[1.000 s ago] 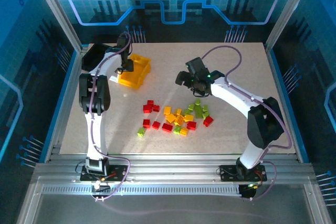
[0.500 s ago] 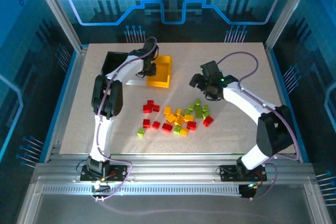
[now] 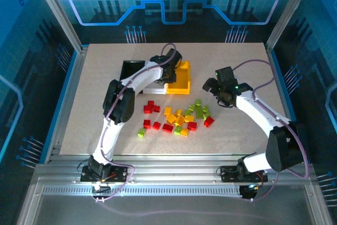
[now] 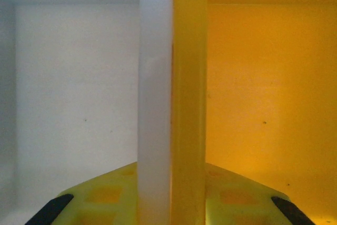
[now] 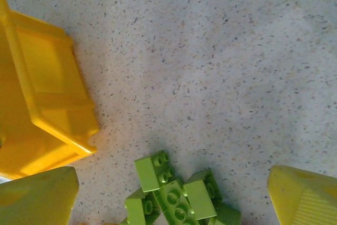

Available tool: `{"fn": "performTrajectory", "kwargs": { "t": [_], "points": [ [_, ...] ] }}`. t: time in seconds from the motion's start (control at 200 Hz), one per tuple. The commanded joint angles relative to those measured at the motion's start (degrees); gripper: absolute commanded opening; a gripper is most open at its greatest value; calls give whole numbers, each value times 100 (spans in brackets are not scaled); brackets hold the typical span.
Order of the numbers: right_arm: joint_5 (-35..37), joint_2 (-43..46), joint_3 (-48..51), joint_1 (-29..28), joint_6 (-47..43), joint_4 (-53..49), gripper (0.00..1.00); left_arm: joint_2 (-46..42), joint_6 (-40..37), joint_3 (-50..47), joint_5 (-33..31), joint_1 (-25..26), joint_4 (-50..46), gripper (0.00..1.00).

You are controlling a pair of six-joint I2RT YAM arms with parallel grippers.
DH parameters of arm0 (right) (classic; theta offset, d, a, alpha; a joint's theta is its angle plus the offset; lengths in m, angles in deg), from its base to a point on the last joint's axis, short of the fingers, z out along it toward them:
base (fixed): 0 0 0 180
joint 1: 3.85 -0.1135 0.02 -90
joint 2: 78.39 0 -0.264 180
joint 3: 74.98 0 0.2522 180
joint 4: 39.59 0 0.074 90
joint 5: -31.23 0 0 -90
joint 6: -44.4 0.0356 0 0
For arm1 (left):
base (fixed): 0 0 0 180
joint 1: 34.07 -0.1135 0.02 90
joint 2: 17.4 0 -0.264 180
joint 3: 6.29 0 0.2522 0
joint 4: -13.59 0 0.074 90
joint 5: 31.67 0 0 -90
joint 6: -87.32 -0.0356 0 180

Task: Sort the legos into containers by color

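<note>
Blue walls [image 3: 52, 9] stand around our speckled table [image 3: 242, 59]. We see three bins in a row near the back of it. Our black bin [image 3: 130, 68] is on the left, our white bin [image 4: 79, 104] is in the middle, and our yellow bin [image 3: 181, 80] is on the right. The white bin and the yellow bin touch, side to side. We cannot tell if the black bin touches the white one, because our left arm covers that spot.

Our left gripper [image 3: 171, 73] comes down where the white and yellow bins meet. It is closed tight, and it pinches the yellow wall and the white wall together.

Our right gripper [image 3: 217, 91] hangs over the table, just to the right of the yellow bin. It is spread wide and holds nothing.

The legos [image 3: 176, 117] lie loose on the table in front of the bins. The red legos [image 3: 151, 108] are mostly on the left of the pile. The green legos [image 5: 174, 193] are on the right, close under our right gripper.
</note>
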Motion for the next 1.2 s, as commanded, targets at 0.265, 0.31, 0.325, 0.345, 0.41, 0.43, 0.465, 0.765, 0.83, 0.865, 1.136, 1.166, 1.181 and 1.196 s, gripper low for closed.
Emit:
{"fn": "performTrajectory", "kwargs": {
  "t": [0.265, 0.31, 0.325, 0.345, 0.41, 0.43, 0.465, 0.765, 0.83, 0.865, 1.136, 1.166, 1.181, 1.196],
  "points": [
    [11, 627, 481, 357, -109, -65, 94, 515, 1271, 780, -215, 517, -298, 6],
    [-16, 666, 530, 399, -112, -58, 94, 555, 1322, 844, -196, 553, -300, 6],
    [-24, 683, 547, 409, -112, -55, 94, 579, 1331, 871, -183, 561, -299, 6],
    [-25, 702, 565, 419, -107, -54, 94, 610, 1327, 921, -169, 579, -311, 6],
    [-51, 740, 615, 452, -128, -42, 94, 711, 1302, 1089, -162, 631, -370, 7],
    [-56, 757, 625, 469, -135, -50, 94, 731, 1294, 1126, -166, 649, -380, 6],
    [-63, 769, 638, 487, -144, -53, 94, 745, 1283, 1141, -186, 677, -363, 7],
    [-183, 844, 797, 556, -201, -29, 94, 649, 1090, 1031, -189, 827, -279, 43],
    [-208, 839, 770, 560, -248, -74, 94, 499, 1073, 900, -164, 838, -174, 53],
    [-213, 850, 762, 556, -273, -94, 94, 396, 1070, 812, -153, 851, -84, 59],
    [-455, 924, 757, 501, -535, -585, 92, -853, 850, 352, -17, 865, 538, 99],
    [-493, 942, 778, 489, -566, -678, 92, -1072, 825, 215, 4, 876, 639, 99],
    [-511, 960, 790, 483, -580, -727, 92, -1199, 806, 135, 11, 875, 712, 99],
    [-540, 974, 800, 473, -598, -765, 92, -1321, 788, 31, 20, 890, 792, 99]
  ]
}}
